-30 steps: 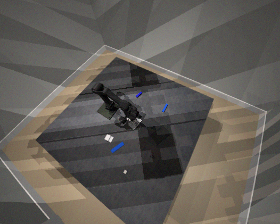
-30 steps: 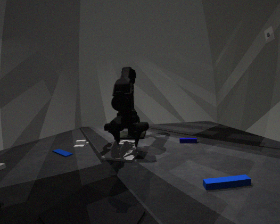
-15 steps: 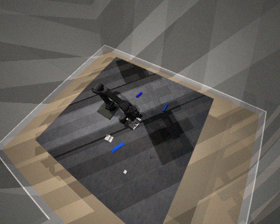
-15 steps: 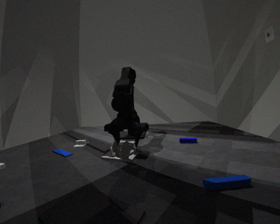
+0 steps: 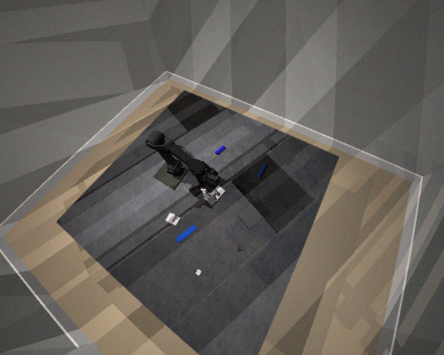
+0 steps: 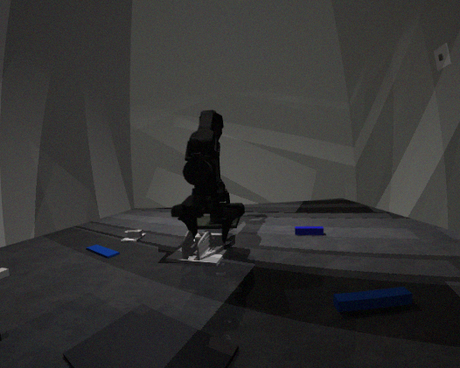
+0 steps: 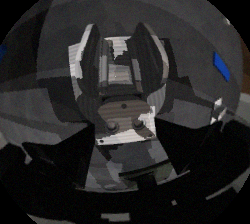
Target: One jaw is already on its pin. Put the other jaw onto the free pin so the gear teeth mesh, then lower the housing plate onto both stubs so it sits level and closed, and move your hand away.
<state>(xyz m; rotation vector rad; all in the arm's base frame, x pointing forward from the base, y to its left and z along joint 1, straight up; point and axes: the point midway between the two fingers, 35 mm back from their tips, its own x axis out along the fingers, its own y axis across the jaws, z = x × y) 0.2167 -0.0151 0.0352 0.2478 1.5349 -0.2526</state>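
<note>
My gripper [image 5: 206, 192] [image 6: 209, 239] [image 7: 124, 123] is low over the white base [image 6: 212, 260] [image 7: 127, 140], its fingers at either side of the housing plate. It looks shut on the plate [image 7: 124, 112], a brown-grey piece with a small hole and two round knobs, lying across the jaw roots. The left jaw [image 7: 88, 62] and right jaw [image 7: 155, 55] stand apart at their tips and point away from the arm. Teeth and pins are hidden under the plate. Whether the plate is fully seated and level I cannot tell.
A small white stand [image 5: 172, 218] [image 6: 133, 239] [image 7: 216, 111] is beside the arm. Blue bars [image 5: 186, 233] [image 5: 220, 150] [image 5: 262, 171] lie around it. A small white block [image 5: 198, 272] [image 6: 0, 274] and a thin dark slab [image 5: 251, 218] [image 6: 150, 337] lie farther out.
</note>
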